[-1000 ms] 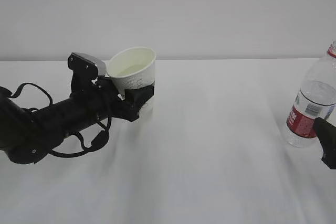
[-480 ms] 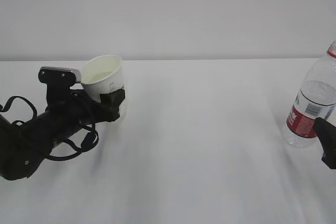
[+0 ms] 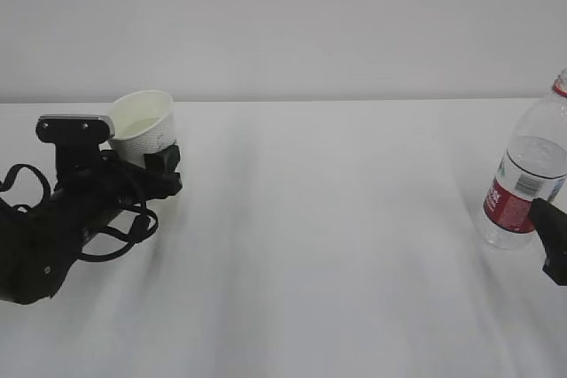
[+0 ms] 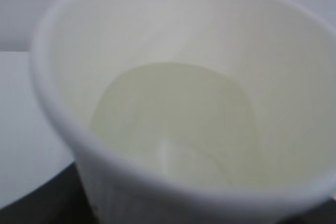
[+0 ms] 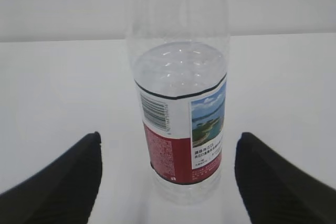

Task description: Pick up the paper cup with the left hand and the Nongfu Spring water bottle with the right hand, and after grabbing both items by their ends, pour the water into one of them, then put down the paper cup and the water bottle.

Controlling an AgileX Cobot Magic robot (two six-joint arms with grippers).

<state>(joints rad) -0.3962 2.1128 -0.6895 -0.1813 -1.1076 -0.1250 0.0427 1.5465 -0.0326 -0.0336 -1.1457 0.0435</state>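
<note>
- Outside, from the slanted front view, the left hand [image 3: 155,168] sits at about nine o'clock on the white table [image 3: 319,245], its black fingers pinching the lower half of the paper cup [image 3: 142,127]. The cup tilts slightly, mouth up, its pale inside showing. A grey-topped module [image 3: 75,123] rides just beside the cup's rim, and cables [image 3: 115,227] loop under the thick black arm.
- At three o'clock in the same view the water bottle [image 3: 529,170] stands upright on the table, capless, red ring at the neck, cut by the frame's edge. The right hand [image 3: 554,241] shows only as a black piece at the bottle's lower right (too little of it to read from here).
- Next, the left wrist view: the cup [image 4: 178,103] fills nearly the whole picture, rolled rim close to the lens, with a pale pool of water [image 4: 173,124] lying in the bottom. Dark gripper parts peek in at the two bottom corners, either side of the cup's wall.
- Last, the right wrist view: the bottle [image 5: 181,108] stands upright at twelve o'clock, water reaching just above its red-and-white label. The right hand [image 5: 168,182] is spread wide, one fingertip [image 5: 63,182] at seven o'clock and the other at five o'clock, both clear of the bottle, which stands between them.
</note>
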